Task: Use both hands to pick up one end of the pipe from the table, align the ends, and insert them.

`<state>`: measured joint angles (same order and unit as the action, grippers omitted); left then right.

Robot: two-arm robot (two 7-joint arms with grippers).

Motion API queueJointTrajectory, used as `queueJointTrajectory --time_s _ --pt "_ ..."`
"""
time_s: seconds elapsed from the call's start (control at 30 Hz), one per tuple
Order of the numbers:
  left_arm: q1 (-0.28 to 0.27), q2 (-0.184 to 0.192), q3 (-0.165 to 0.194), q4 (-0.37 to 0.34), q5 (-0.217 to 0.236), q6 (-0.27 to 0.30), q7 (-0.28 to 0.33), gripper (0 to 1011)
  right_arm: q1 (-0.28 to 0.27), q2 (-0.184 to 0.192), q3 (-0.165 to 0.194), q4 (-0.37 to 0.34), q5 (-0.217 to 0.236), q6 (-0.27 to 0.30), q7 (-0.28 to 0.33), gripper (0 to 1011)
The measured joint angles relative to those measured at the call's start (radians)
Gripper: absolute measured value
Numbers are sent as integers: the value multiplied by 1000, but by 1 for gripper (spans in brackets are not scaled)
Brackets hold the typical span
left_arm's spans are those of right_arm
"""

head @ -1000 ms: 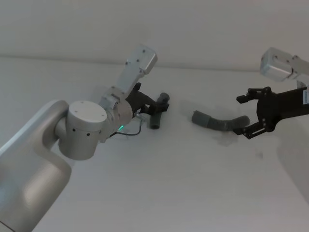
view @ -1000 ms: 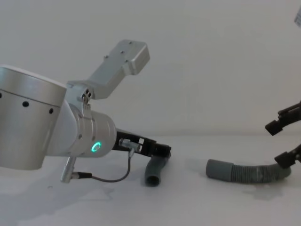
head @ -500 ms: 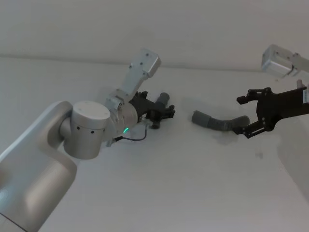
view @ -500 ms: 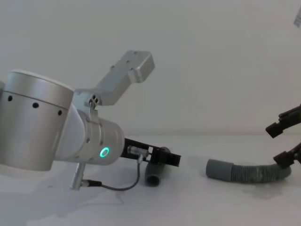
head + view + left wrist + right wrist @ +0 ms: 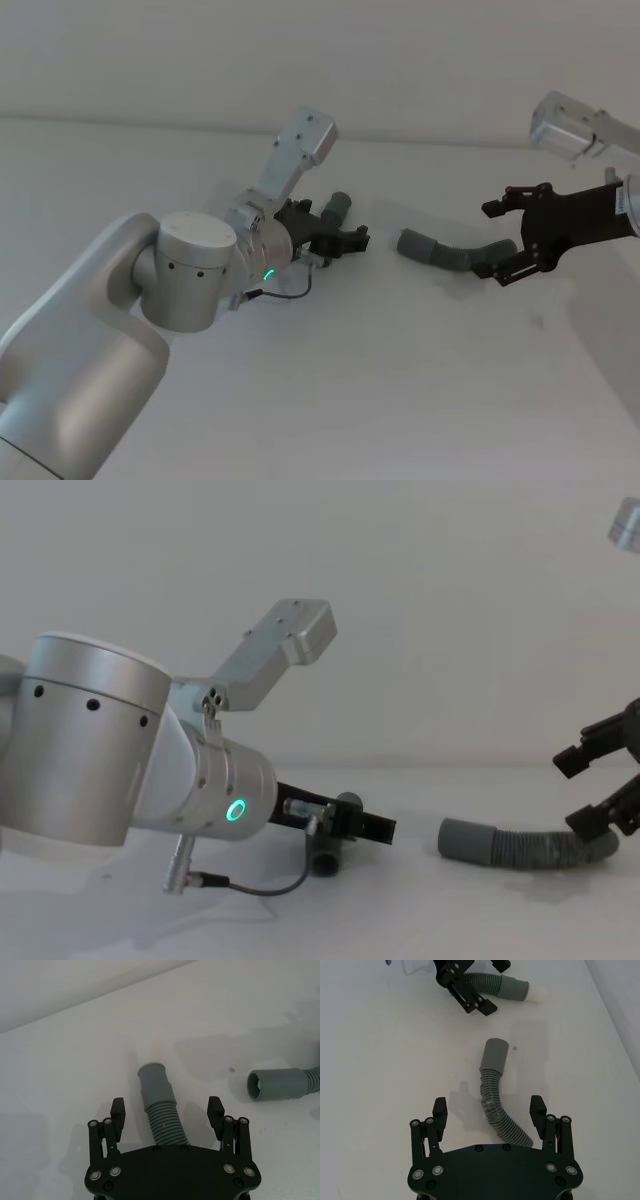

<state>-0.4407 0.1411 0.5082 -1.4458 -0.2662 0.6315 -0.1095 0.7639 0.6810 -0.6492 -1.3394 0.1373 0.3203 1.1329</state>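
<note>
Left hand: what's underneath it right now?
Under the left hand, between its open fingers, the short pipe piece sits on the table, cuff forward. The ribbed part runs beneath the palm, hiding its other end.

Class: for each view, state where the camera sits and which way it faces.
Head: up high, looking down on the white table; black left gripper and right gripper show.
Chest: low, looking across the table; the silver left arm looms.
Left wrist: behind the open left gripper, facing the short grey ribbed hose.
Right wrist: behind the open right gripper, facing the longer curved grey hose.
Shared: both wrist views catch both hoses.
</note>
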Motion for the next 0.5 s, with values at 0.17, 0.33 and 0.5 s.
queueJointTrajectory --time_s 0.17,0.33,0.5 --pt "2 -4 -2 0 0 5 2 1000 0 -3 -5 0 0 5 -6 1002" --pt "3 -6 -3 0 -1 9 4 1000 1 -5 -8 -1 0 8 -9 1002" --pt "4 -9 -4 0 -1 12 5 1000 2 -5 -11 1 2 9 -9 1002"
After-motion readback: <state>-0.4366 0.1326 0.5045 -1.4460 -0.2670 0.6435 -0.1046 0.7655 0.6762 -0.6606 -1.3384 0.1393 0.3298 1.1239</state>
